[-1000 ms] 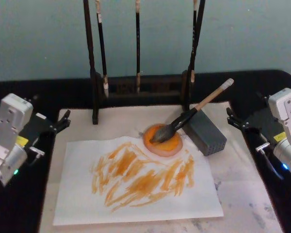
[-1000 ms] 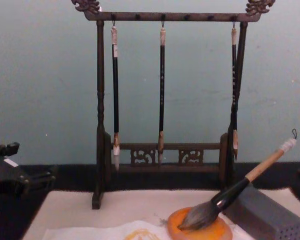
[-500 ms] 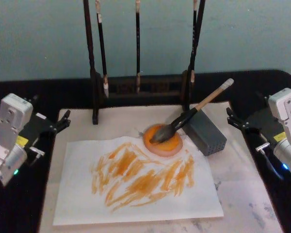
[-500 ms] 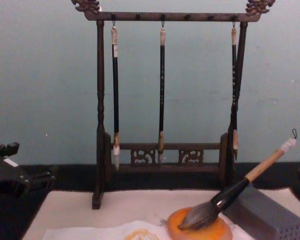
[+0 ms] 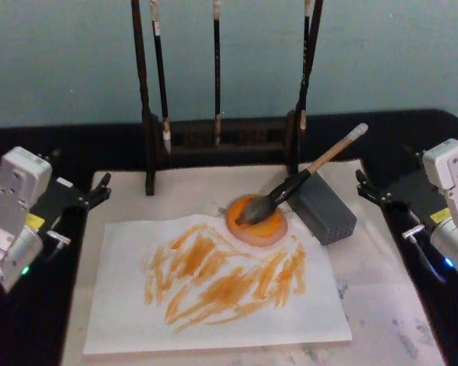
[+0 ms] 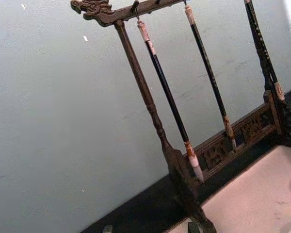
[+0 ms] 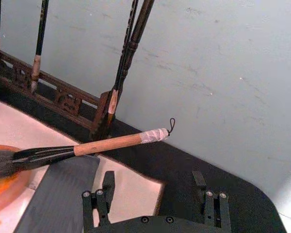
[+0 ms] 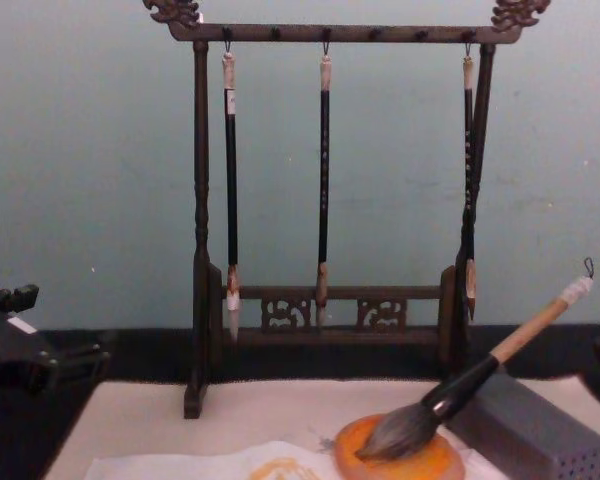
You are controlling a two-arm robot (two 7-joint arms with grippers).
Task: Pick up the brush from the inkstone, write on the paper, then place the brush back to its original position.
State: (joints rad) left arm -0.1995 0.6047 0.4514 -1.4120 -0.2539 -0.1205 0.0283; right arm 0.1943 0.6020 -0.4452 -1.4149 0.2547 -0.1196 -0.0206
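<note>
Apparently the task was done: the paper [image 5: 122, 305] carried orange strokes, the brush [image 5: 298, 183] lay on the inkstone [image 5: 271, 230] at its far right, and the left gripper [image 5: 99, 191] and right gripper [image 5: 364, 187] stood wide open, empty.

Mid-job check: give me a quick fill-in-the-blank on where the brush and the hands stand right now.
The brush rests its bristles on the orange ___.
Its shaft lies across the grey perforated ___.
The rack holds ___ hanging slim brushes.
The right hand, off the table's right side, is ___ and empty; the left hand sits parked on the left side.

Missing words: inkstone; block; three; open.
</note>
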